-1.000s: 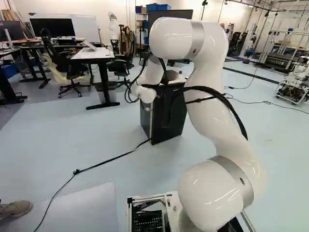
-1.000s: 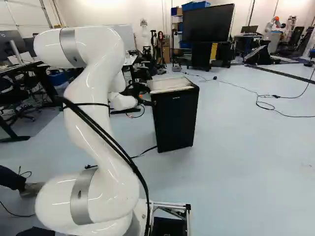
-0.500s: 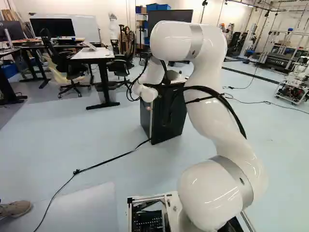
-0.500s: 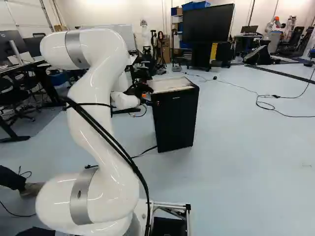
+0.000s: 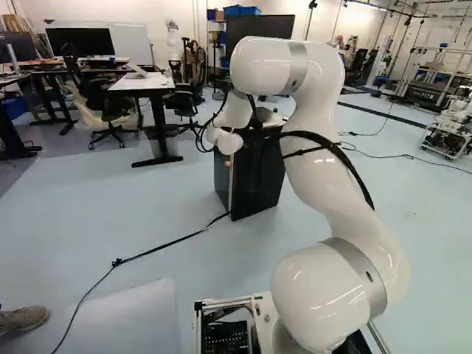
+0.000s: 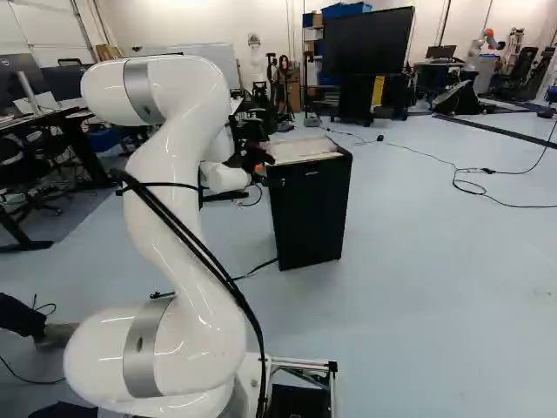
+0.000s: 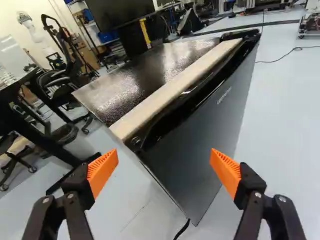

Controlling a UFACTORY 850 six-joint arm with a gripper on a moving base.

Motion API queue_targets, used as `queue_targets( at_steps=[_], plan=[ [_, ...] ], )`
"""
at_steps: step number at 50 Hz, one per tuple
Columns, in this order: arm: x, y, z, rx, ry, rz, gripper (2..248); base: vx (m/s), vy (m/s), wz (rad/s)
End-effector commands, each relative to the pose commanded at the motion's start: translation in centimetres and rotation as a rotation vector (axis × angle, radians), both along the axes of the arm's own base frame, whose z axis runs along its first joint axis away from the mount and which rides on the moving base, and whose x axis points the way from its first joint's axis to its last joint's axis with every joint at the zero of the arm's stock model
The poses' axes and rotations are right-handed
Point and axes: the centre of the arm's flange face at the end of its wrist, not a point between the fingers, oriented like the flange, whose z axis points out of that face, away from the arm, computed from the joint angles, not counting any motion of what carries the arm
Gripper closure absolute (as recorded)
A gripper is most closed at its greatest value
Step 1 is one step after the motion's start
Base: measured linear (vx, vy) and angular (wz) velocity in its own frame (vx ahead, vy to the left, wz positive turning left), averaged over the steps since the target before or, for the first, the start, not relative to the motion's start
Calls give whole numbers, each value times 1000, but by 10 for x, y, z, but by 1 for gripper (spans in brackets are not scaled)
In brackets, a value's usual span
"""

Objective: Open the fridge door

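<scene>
Tool [image 6: 258, 160] is up by the top L corner of the black fridge [image 6: 309, 213], which stands on the floor [image 6: 418, 261] ahead of the arm [image 6: 178, 187], just R of it in the R base view and partly behind it in the L one. Per wrist cam, tool [image 7: 164, 159] is wide open, nothing held; orange pads [image 7: 102, 172] well apart, w/ the fridge's near corner ahead, btwn them. Door [image 7: 205, 135] looks closed (pale strip [image 7: 172, 92] runs along its top edge, fwiw). Black cable [image 7: 182, 230] on floor near fridge's foot
</scene>
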Motion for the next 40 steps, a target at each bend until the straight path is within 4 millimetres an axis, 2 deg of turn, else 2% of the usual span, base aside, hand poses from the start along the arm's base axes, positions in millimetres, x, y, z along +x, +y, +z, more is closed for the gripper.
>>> queue_targets(
  at_steps=[16,40],
  plan=[
    [-12,-19,2,2,14,-37,3,0,0,0],
    [-49,-48,7,5,55,-88,3,0,-2,-7]
  ],
)
